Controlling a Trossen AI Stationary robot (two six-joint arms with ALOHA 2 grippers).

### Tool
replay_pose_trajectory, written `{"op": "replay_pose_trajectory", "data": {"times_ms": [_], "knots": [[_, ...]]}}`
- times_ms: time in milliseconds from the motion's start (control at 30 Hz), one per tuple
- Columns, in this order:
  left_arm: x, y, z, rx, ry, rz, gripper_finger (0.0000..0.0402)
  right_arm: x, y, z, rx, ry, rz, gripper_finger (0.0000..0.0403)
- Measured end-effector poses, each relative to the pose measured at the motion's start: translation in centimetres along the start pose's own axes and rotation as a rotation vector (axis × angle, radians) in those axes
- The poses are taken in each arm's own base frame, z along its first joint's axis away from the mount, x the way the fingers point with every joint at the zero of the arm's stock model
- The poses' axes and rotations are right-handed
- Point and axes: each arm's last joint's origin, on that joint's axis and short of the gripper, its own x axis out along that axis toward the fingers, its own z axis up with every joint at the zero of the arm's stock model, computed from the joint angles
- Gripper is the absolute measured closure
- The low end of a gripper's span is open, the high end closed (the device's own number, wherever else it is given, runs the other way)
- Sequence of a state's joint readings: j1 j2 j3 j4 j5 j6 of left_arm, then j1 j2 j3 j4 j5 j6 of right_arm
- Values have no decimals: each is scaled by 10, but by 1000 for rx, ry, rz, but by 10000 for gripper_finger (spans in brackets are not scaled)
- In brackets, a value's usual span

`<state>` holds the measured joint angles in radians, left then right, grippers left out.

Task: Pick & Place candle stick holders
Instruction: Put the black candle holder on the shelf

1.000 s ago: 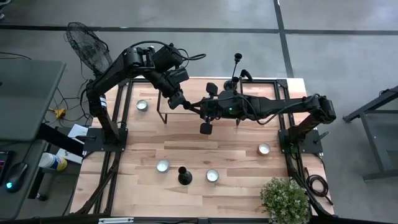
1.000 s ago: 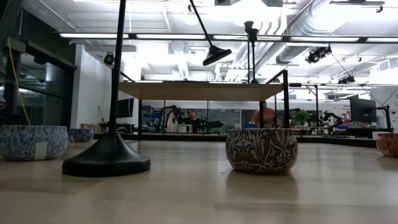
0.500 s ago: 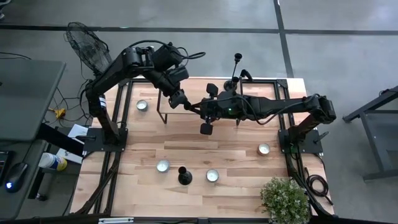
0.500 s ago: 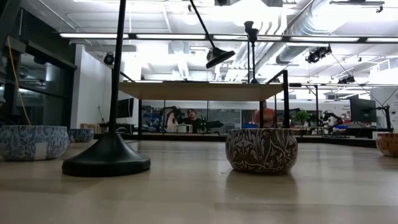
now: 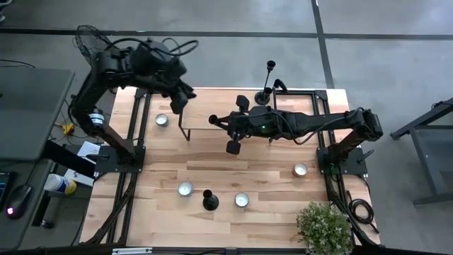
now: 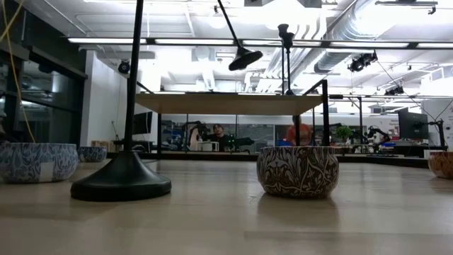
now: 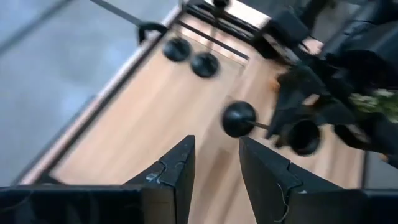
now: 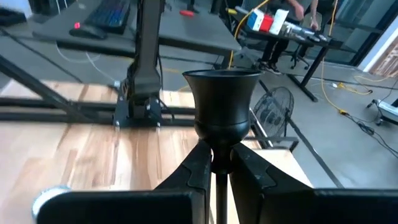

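Right gripper (image 5: 221,122) is over the middle of the table's far half, fingers (image 8: 198,171) pinched on the thin stem of a candlestick holder (image 5: 232,134). The holder leans, closer to upright than level. Its long axis runs across the gripper: top cup (image 8: 221,112) sticks out past the fingertips on one side, toward the left arm's end of the table; round flared base (image 5: 233,147) hangs out the other side, toward the table's near edge. In the low view the base (image 6: 245,59) shows tilted in the air above the raised shelf.

Left gripper (image 5: 177,106) sits apart from the right one, off toward the table's left far corner, above the end of the black-framed shelf (image 5: 185,132). Fingers (image 7: 176,168) spread with a plain gap, nothing between them. The held holder's top cup lies ahead of them.

A second, tall candlestick holder (image 5: 267,79) stands upright behind the right gripper at the far edge. A third (image 5: 209,201) stands upright well in front of it, near the table's front, between two small patterned bowls (image 5: 185,189).
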<state>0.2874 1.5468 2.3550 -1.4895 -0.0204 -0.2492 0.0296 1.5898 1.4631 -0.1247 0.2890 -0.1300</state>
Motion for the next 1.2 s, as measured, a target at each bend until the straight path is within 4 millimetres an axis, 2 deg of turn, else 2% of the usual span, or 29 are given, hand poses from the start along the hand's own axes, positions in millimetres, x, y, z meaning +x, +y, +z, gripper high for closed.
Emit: {"op": "replay_pose_trajectory", "data": {"times_ms": [267, 533, 733, 833, 1000, 1200], "knots": [[-27, 5, -7, 74, -76, 64, 279, 0, -3, 6, 43, -55, -66, 374], [-35, 6, -10, 150, -78, 81, 280, -1, -2, 9, 75, -74, -128, 374], [-31, 8, -19, 173, -33, 87, 280, -1, 1, 3, 113, -59, -140, 374], [-25, 11, -29, 178, 4, 92, 280, 0, 4, -2, 119, -40, -165, 374], [-18, 15, -53, 175, -57, 33, 280, -1, 4, -2, 137, -43, -198, 374], [-9, 26, -104, 160, -206, -48, 280, -1, 4, 1, 158, -79, -236, 374]]}}
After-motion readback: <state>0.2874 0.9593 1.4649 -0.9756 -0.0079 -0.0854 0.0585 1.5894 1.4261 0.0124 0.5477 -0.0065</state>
